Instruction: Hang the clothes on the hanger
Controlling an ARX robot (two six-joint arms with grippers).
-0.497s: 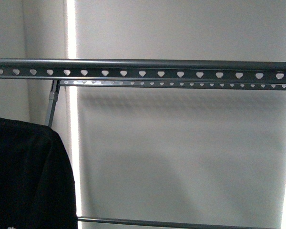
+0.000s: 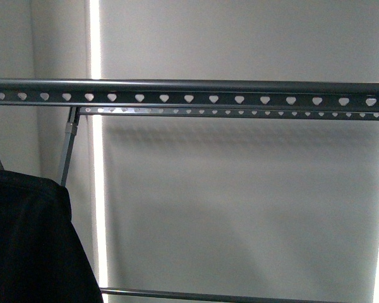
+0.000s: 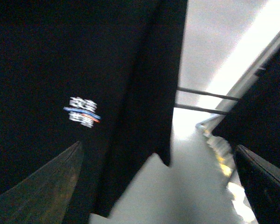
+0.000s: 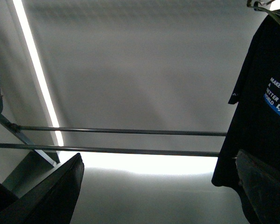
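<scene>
The grey rack's rail with heart-shaped holes crosses the top of the front view, a second thinner rail just behind it. A black T-shirt fills the lower left of that view. In the left wrist view the black T-shirt hangs close ahead, its white characters and blue-orange swoosh showing. My left gripper is open and empty beside the shirt's hem. In the right wrist view a black T-shirt with white and blue print hangs at one side. My right gripper is open and empty.
A diagonal leg tube runs down from the rail at left. Two low cross bars of the rack span the right wrist view. A pale wall with a bright vertical light strip lies behind.
The black T-shirt at lower left of the front view has sunk a little lower and further left. The rail has not moved.
</scene>
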